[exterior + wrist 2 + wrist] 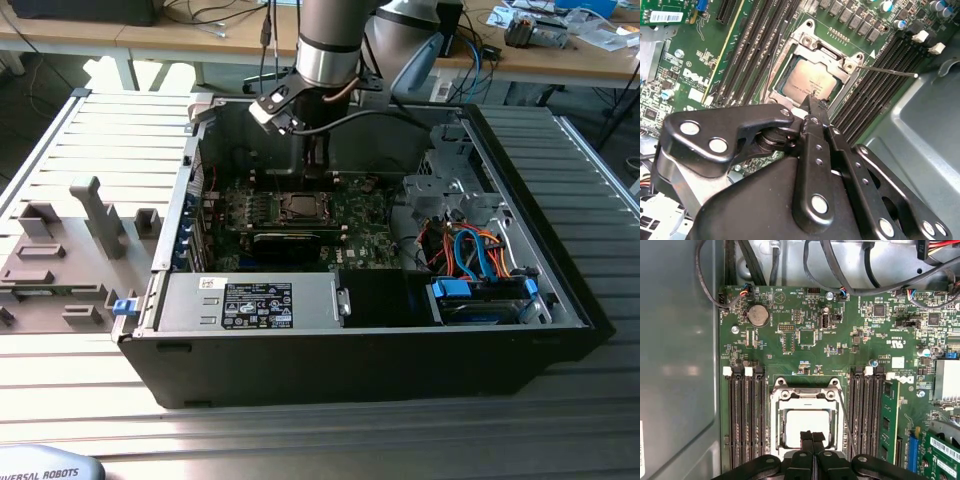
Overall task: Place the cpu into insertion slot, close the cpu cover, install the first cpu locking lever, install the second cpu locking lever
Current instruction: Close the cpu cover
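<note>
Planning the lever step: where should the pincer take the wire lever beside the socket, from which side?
Probably near the free tip of the locking lever, where the thin rod stands clear over the memory slots. Come from above, pinching across it; its other end hinges by the cpu cover.

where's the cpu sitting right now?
In the first wrist view the cpu lies in the window of the cpu cover, between the two banks of long black slots, with the gripper tip at its edge.
</note>
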Available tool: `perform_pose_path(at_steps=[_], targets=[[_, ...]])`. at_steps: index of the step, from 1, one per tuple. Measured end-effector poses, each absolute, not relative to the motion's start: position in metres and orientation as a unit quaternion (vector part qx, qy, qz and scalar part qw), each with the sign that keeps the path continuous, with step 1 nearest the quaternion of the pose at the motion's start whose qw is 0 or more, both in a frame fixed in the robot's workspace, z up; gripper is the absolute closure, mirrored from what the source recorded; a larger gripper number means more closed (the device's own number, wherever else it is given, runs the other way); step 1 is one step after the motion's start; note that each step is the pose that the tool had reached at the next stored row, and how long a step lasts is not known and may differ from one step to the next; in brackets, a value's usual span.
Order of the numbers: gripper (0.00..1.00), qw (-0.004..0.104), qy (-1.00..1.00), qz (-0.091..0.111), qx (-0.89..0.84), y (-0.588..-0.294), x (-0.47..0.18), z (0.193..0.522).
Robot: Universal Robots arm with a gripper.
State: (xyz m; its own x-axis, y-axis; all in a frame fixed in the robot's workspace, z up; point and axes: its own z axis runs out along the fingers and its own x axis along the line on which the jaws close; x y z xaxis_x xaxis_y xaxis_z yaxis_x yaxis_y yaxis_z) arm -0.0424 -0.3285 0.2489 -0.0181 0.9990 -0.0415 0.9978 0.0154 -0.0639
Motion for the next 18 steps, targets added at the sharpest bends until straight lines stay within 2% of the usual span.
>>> perform_pose_path(at_steps=[18], targets=[[0.89, 0.008, -0.712, 0.037, -0.701, -0.3285, -0.0423, 0.2574]])
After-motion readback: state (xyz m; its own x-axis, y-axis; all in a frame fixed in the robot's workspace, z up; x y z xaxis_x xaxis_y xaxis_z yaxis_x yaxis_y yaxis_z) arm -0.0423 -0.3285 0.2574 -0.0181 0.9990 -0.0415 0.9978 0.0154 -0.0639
